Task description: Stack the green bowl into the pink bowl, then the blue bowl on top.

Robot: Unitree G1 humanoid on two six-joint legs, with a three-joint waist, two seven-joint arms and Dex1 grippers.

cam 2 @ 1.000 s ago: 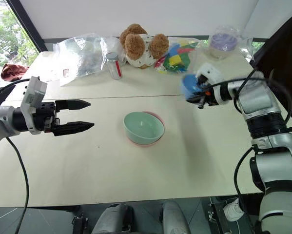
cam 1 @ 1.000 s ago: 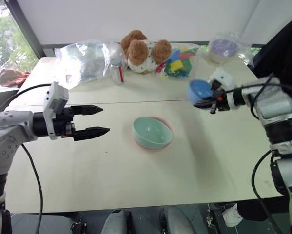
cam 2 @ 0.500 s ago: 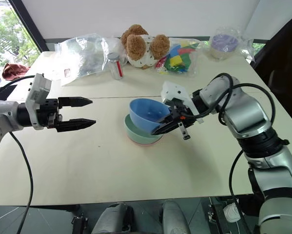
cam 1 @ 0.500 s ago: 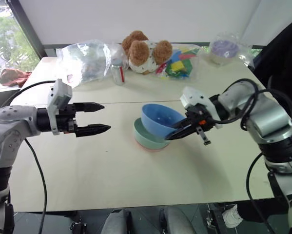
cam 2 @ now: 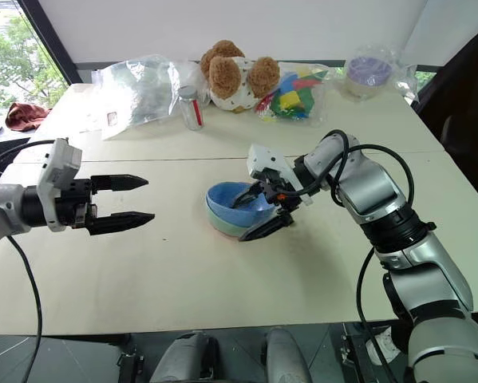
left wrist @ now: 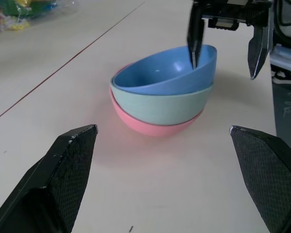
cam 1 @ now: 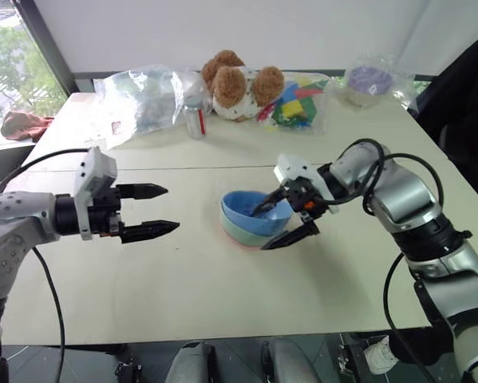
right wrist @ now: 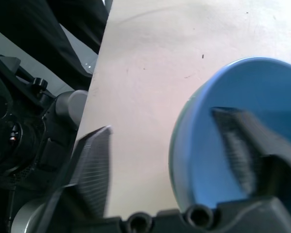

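Looking down over the pale table (cam 1: pixel 183 295), we see all three bowls nested near its middle: the pink bowl (left wrist: pixel 155 127) at the bottom, the green bowl (left wrist: pixel 160 99) inside it, and the blue bowl (cam 1: pixel 254 211) on top, sitting a little tilted rather than flush. Our right gripper (cam 1: pixel 285 220) is right at the stack with its jaws spread wide and gripping nothing; one finger reaches over the blue bowl's rim into the hollow, the other hangs outside, beside the stack, well above the tabletop. From the left wrist we can see a clear gap between the outer finger and the bowl wall. Our left gripper (cam 1: pixel 147 211) hovers well to the left of the bowls, pointing toward them, jaws wide apart and empty.

Along the far edge of the table we have a teddy bear (cam 1: pixel 239 80), a crumpled clear plastic bag (cam 1: pixel 143 100), a small jar (cam 1: pixel 194 120), a bag of colourful blocks (cam 1: pixel 294 104), and a purple-topped container in clear wrap (cam 1: pixel 368 78) off to the right.
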